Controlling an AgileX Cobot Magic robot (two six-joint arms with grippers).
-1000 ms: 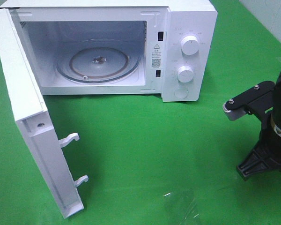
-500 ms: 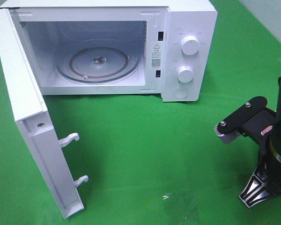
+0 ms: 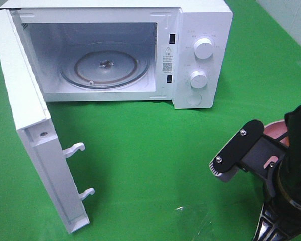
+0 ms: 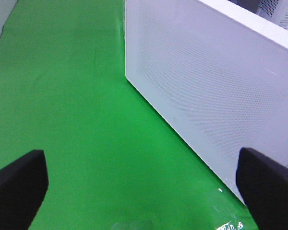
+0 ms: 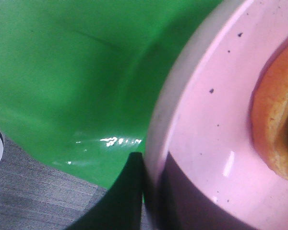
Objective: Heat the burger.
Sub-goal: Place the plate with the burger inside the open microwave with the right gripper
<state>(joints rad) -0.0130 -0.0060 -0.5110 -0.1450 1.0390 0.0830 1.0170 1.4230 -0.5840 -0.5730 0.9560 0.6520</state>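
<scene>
Burger (image 5: pixel 278 120) on a pink plate (image 5: pixel 206 120), out in front of the microwave (image 3: pixel 200 30) on its knob side.
Only the right wrist view gives us the burger: a bun edge just past the right tool (image 5: pixel 151 167), which is pinched narrow on the plate's rim. The high view shows merely a sliver of plate behind the arm. From the left wrist we see the left tool (image 4: pixel 144 187) spread wide beside the microwave's open door (image 4: pixel 206 81).

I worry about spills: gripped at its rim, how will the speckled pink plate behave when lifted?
The plate looks glazed and glossy, so it may slip in the right claw. Pinched at one edge only, it would probably tilt. The burger seems merely to rest on it and could slide.
</scene>
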